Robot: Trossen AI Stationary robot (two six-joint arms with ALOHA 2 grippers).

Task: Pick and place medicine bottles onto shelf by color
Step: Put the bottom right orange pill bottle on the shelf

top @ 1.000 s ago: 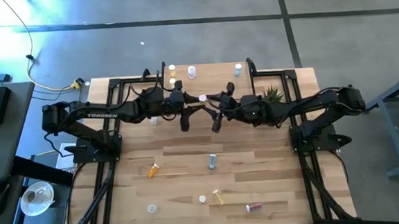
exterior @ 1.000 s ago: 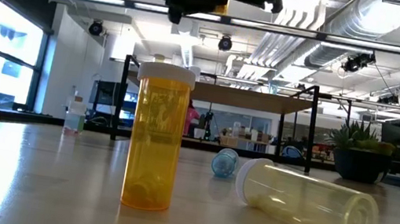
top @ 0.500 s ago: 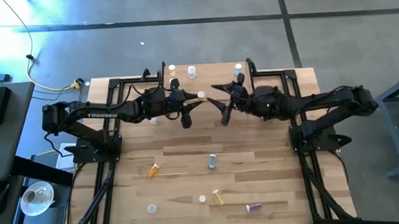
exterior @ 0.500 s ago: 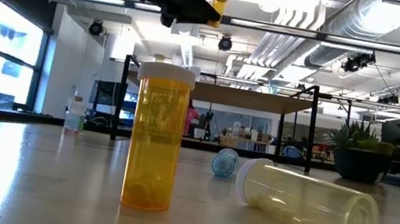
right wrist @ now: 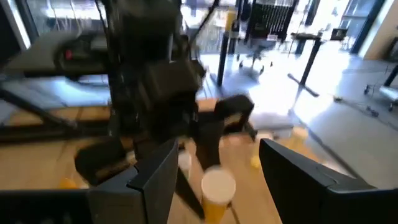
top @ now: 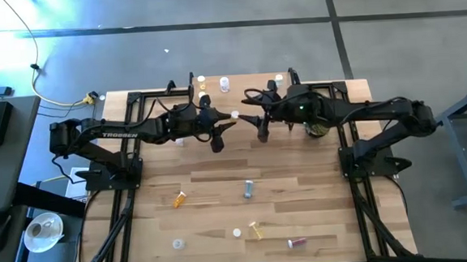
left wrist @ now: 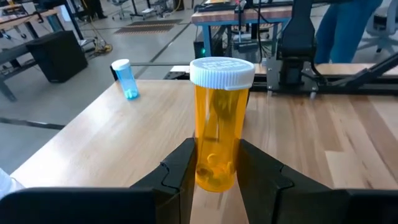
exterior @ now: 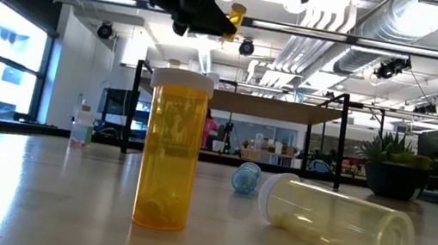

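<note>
My left gripper (top: 225,120) is shut on an orange medicine bottle (left wrist: 219,130) with a white cap (top: 234,115). It is held high over the table, just in front of the shelf (top: 251,83). The gripper and bottle also show at the top of the low view (exterior: 233,17). My right gripper (top: 254,117) is open and empty, a short way to the right of the bottle, facing it. Several bottles stand on the shelf top, among them a blue one (left wrist: 125,78) and a white one (top: 225,84). My left gripper pinches the orange bottle's lower body (left wrist: 210,169) between its two fingers (left wrist: 181,168), near the base. The fingers come about level from the table's left and lie across the bottle. The capped end (left wrist: 221,68) sticks up above the fingertips. The bottle is lifted clear.
Loose bottles lie on the near half of the table: orange (top: 178,199), blue-grey (top: 248,188), yellow (top: 256,229), pinkish-red (top: 296,242). In the low view an orange bottle (exterior: 171,150) stands upright beside a clear one lying down (exterior: 335,220). A potted plant (exterior: 391,166) stands at the back right.
My right gripper has risen a little beside the orange bottle, and is still close to it. My left gripper has stayed about where it was, and the bottle in it has tipped a little.
</note>
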